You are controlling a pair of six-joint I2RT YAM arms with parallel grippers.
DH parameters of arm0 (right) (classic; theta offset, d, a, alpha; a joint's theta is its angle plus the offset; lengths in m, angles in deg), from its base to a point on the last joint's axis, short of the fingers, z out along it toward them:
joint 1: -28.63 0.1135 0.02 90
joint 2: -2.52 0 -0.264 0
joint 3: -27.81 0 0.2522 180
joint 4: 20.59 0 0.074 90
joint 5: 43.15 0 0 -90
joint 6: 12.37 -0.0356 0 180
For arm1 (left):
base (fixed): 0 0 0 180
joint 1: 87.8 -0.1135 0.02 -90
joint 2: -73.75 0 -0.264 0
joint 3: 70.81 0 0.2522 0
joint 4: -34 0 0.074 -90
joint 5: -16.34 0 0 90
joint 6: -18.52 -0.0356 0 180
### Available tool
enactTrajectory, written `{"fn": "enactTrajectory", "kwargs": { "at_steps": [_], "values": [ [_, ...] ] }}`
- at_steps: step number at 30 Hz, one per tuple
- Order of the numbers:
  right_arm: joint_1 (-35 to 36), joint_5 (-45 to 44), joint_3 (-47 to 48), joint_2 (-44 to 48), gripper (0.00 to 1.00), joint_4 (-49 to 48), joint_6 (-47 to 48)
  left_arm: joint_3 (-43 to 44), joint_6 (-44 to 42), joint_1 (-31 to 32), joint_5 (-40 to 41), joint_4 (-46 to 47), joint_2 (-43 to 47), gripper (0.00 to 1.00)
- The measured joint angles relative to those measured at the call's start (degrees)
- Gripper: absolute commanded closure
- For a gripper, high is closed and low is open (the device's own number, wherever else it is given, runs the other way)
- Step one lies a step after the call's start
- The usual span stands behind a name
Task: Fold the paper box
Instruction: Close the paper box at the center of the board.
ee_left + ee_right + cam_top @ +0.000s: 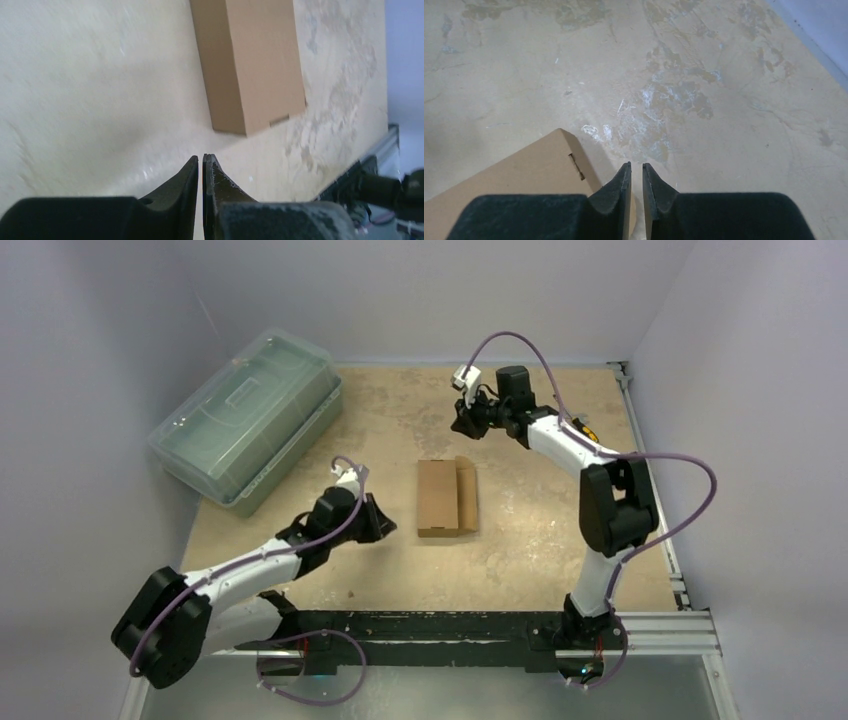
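Paper box (446,498) lies flat in the middle of the table (520,540), between both arms so either can reach it. Left fingers (187,180) pressed together, empty. Right fingers (616,192) nearly together, also empty (thin gap). Both stand clear of the box. Closed tips will probably open for pinching, not stay shut for nudging.

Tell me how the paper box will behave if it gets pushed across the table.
The paper box lies flat and low on the table, so it would probably slide rather than tip. It looks like thin cardboard, so it is likely light and easy to shove. The crease along it suggests it may fold if pushed on one edge.
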Motion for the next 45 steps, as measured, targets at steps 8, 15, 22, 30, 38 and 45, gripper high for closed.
{"fn": "enactTrajectory", "kwargs": {
  "at_steps": [8,15,22,30,38,45],
  "values": [
    [0.2,0.4,4.2,-7.3,0.86,4.0,0.8,-6.5,9.1,12.5,-0.6,4.3,-1.3,0.93],
    [0.2,0.6,4.2,-9.4,0.87,7.4,3.8,-2.5,11.6,15.3,-0.8,13.3,-16.1,0.93],
    [0.2,0.5,4.2,-10.6,0.88,10.6,6.6,2.6,11.5,15.5,1.3,15.7,-22.5,0.92],
    [0.2,2.5,4.2,-10.6,0.90,14.0,10.4,5.7,10.9,15.2,6.8,10.3,-22.6,0.93],
    [-0.1,4.0,3.1,-9.6,0.92,15.3,13.9,7.5,8.4,10.5,8.1,4.6,-21.4,0.93],
    [-0.4,3.1,-2.4,-3.8,0.91,15.5,13.4,10.7,3.4,4.9,9.0,-1.5,-21.4,0.93]
  ]
}}
